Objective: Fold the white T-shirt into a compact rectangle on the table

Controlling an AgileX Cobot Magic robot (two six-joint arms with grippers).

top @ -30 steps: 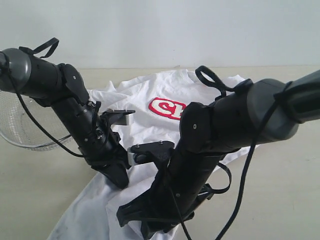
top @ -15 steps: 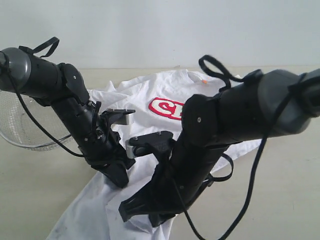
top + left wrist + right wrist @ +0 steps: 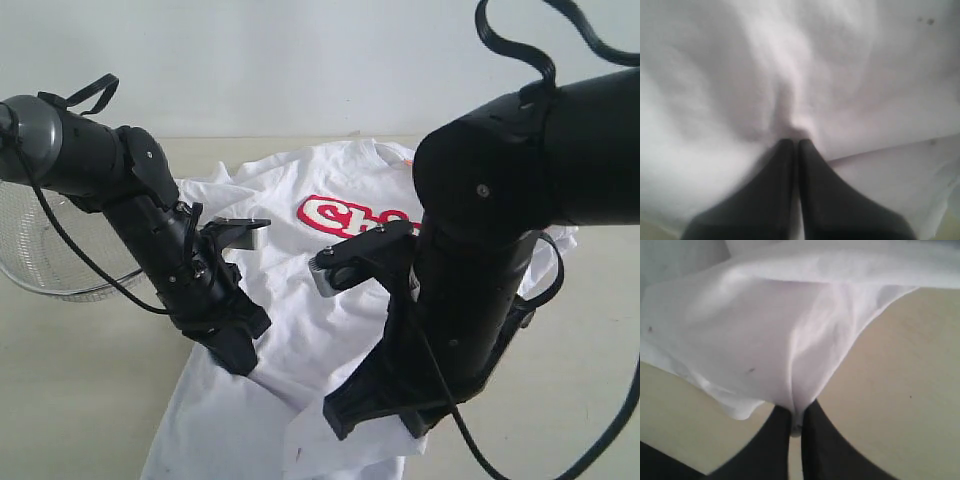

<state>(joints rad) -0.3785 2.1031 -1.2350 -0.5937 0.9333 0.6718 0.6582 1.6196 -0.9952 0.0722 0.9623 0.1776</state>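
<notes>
Presently, item one: white short-sleeved cotton T-shirt (image 3: pixel 290 290), lying front-up on the wide flat pale beige table (image 3: pixel 80 390), collar end far from my arms and lower end near them. My left gripper (image 3: pixel 796 145) is closed tight on a small pinch of the shirt's cloth. The fabric puckers into a ridge right at the two black fingertips and fans away from them in soft folds. In the exterior view this gripper sits on the shirt's left side. My right gripper (image 3: pixel 797 415) is likewise closed, with a thin fold near the shirt's lower edge clamped between its black fingers. That cloth rises from the jaws as a draped sheet, and bare table shows on both sides of it. Shirt: soft matte fabric, creased, with a few dark specks (image 3: pixel 929 21) and white lettering outlined in red (image 3: pixel 350 215) across the chest, partly hidden behind my right arm. Table: smooth, matte, faintly grained. Fingers: smooth black wedges narrowing to the tip. Item two: round wire-mesh metal basket (image 3: pixel 40 250), at the table's left, behind my left arm; whether it touches the shirt I cannot tell.
</notes>
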